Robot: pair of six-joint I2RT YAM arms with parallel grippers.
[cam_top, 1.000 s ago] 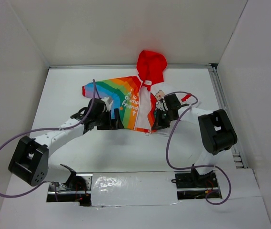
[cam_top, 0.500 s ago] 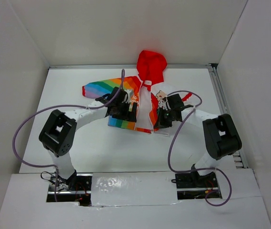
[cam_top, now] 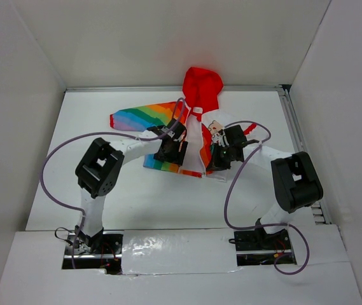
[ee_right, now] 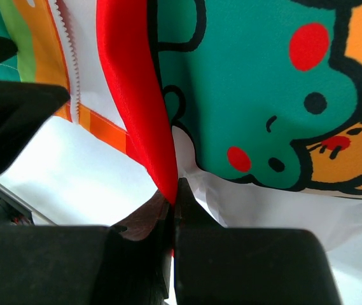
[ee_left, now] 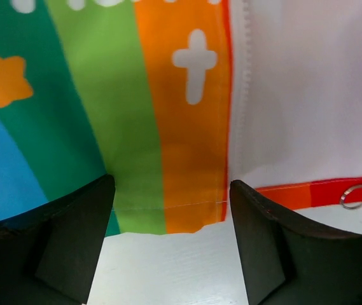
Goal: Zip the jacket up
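Note:
The jacket lies open on the table, red hood at the far side, rainbow side left, white cartoon side right. My left gripper is open and hovers over the bottom hem of the rainbow side, next to the zip teeth. A metal ring of the zip pull shows at the red hem on the right. My right gripper is shut on the red trim at the lower front edge of the cartoon side, and lifts it a little.
White walls enclose the table on three sides. A metal rail runs along the right edge. Purple cables loop from both arms over the near table. The arm bases sit at the near edge.
My left arm has swung right and forward, moving its gripper from the outer edge of the rainbow front down to the jacket's centre hem by the zip. The right gripper stays shut on the red trim.

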